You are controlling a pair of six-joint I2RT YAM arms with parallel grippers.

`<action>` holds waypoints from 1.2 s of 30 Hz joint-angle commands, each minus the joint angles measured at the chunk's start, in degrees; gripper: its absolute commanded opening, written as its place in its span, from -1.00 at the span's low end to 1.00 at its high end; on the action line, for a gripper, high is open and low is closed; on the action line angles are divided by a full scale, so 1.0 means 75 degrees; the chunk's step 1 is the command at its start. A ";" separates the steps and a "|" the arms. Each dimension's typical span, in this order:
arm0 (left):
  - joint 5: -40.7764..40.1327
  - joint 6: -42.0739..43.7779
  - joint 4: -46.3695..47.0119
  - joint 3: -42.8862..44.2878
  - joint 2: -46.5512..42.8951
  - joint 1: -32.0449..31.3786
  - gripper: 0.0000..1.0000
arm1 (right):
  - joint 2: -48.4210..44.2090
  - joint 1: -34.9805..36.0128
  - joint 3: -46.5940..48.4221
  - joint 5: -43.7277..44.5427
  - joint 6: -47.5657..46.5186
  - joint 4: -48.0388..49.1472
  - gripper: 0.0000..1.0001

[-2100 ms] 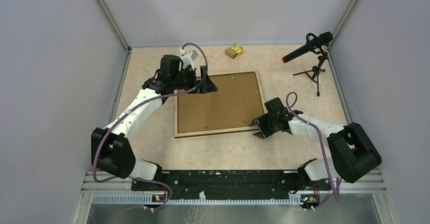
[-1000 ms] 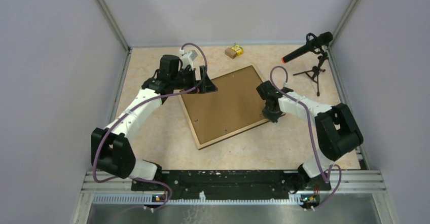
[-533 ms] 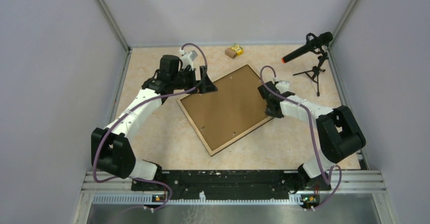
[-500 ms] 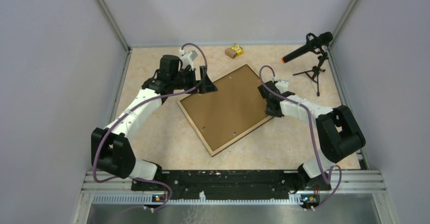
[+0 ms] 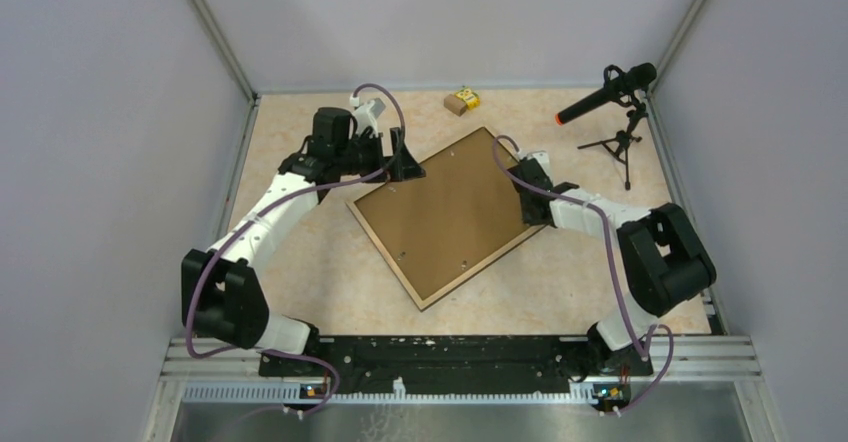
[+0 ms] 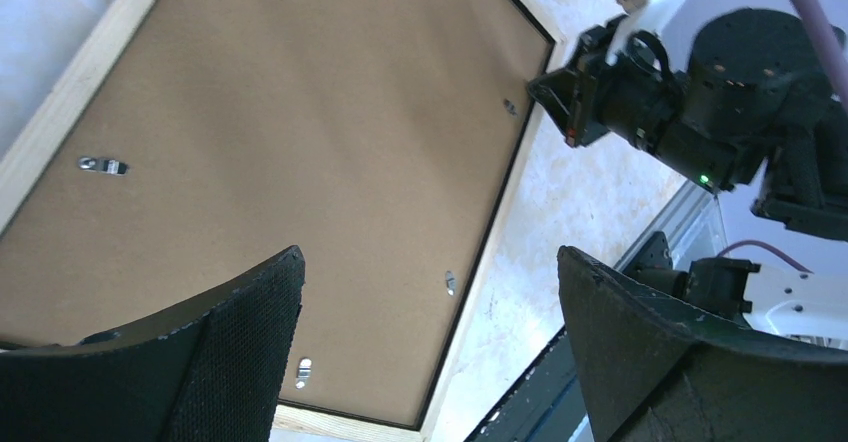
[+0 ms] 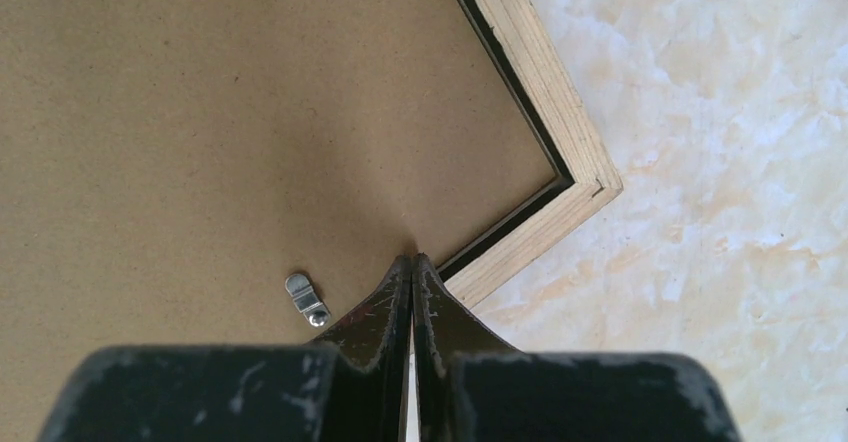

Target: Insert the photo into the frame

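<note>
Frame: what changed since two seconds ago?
The frame turned counter-clockwise in the top view, square to diagonal, as the right fingers carried its near right corner farther away. They are shut, empty, tips inside that corner. The left fingers stayed open, barely moving; microphone unmoved.

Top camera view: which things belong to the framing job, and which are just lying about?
Job: large thin rectangular picture frame with a light-wood rim, back side up; plain brown backing board seated in it. No photo is in view.

Lying about: small yellow-and-brown box at the far edge; black microphone on a small tripod.
</note>
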 commanded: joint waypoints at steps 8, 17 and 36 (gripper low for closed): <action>-0.0153 0.0104 0.0274 0.0039 0.1101 0.1372 0.97 | -0.0751 0.0018 0.0729 0.0062 0.2468 -0.2167 -0.43; -0.1214 0.0652 -0.0706 0.1064 0.2598 0.1406 0.97 | -0.2539 0.0014 -0.0860 -0.1997 0.3195 -0.1260 0.24; -0.1395 0.0849 -0.0804 0.1598 0.3965 0.1502 0.97 | -0.2969 -0.0599 -0.1970 -0.2882 0.4032 -0.0435 0.97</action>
